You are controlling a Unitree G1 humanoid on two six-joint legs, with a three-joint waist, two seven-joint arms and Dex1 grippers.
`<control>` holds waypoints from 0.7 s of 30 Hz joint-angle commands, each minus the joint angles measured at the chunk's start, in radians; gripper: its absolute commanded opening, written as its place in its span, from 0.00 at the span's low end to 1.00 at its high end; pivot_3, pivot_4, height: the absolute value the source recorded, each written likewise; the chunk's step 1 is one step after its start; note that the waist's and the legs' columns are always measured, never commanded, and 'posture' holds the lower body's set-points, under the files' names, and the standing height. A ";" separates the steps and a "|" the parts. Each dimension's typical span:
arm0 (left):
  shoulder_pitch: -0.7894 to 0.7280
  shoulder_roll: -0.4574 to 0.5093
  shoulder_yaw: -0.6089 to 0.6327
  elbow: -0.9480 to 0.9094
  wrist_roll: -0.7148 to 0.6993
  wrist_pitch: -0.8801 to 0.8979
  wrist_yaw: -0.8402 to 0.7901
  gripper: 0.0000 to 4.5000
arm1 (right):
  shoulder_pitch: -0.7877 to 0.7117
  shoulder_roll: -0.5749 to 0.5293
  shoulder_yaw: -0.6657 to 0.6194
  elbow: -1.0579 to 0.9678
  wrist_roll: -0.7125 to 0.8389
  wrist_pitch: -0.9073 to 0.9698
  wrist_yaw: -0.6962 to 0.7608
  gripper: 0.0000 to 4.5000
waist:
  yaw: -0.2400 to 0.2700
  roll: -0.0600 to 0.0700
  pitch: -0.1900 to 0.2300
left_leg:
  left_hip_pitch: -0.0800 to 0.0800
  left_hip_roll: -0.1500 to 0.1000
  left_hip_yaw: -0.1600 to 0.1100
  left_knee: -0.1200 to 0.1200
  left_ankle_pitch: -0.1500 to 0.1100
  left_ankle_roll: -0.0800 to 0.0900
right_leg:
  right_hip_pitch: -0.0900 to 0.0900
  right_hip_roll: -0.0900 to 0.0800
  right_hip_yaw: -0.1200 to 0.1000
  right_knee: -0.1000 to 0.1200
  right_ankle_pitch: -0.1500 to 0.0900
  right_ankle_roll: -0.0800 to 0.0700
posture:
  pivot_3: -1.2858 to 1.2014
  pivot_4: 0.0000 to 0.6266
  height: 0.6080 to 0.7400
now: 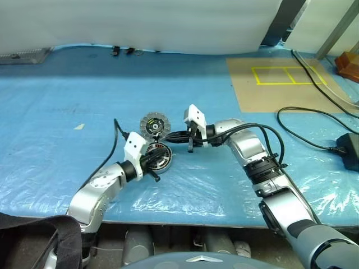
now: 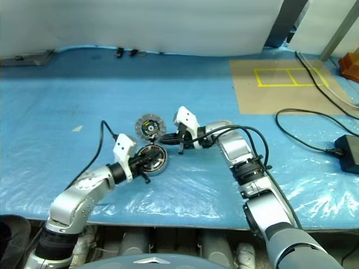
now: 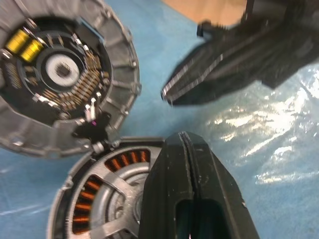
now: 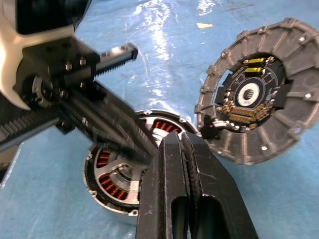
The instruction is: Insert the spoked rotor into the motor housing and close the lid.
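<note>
The motor housing (image 4: 102, 159) lies on the blue sheet with copper windings showing in a ring. The spoked rotor (image 4: 117, 172) sits inside it, silver spokes over the windings. The lid (image 1: 153, 124) lies open just behind the housing, dark inner face up, joined to it at one edge. My left gripper (image 3: 183, 137) is shut with nothing in it, its tips over the housing's right side. Reaching in from the right, my right gripper (image 4: 182, 138) is also shut and empty, its tips just above the spot where lid and housing meet. The two grippers' tips stand close together but apart.
A brown board (image 1: 280, 84) with yellow tape lines lies at the back right. Black cables (image 1: 308, 140) and a black power brick (image 1: 350, 150) lie at the right. Small dark parts (image 1: 126, 51) sit at the far edge. The table's front edge runs close below my arms.
</note>
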 commanded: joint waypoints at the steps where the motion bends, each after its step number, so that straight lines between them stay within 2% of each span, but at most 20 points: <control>1: 0.046 0.015 0.042 -0.066 -0.021 -0.046 -0.009 0.00 | -0.007 0.004 -0.003 -0.057 0.027 0.014 0.010 0.00 | 0.001 0.000 0.000 | -0.001 0.000 0.000 0.000 0.000 0.001 | 0.000 0.000 0.000 -0.001 0.000 0.000 | 0.52 0.24 1.00; 9: 0.085 0.106 -0.044 0.000 0.108 0.004 0.033 0.00 | -0.014 0.012 -0.006 -0.056 0.019 -0.007 -0.005 0.00 | 0.001 0.000 0.000 | 0.000 0.000 0.000 0.000 -0.001 0.002 | 0.000 0.000 -0.001 -0.001 0.000 0.000 | 0.52 0.24 1.00; 13: 0.072 0.045 0.006 -0.025 0.044 -0.048 0.032 0.00 | -0.024 0.014 -0.021 -0.032 0.021 -0.016 -0.016 0.00 | 0.002 0.000 0.000 | 0.001 0.000 0.000 0.000 -0.001 0.002 | 0.001 -0.001 -0.001 -0.001 0.000 0.000 | 0.52 0.24 1.00; 21: 0.152 0.074 0.074 -0.087 0.013 -0.156 -0.026 0.00 | -0.034 -0.051 -0.044 0.023 0.000 -0.047 -0.028 0.00 | 0.000 0.000 0.000 | -0.001 0.000 0.000 0.000 -0.001 0.002 | 0.000 0.000 -0.001 -0.001 0.000 0.000 | 0.52 0.24 1.00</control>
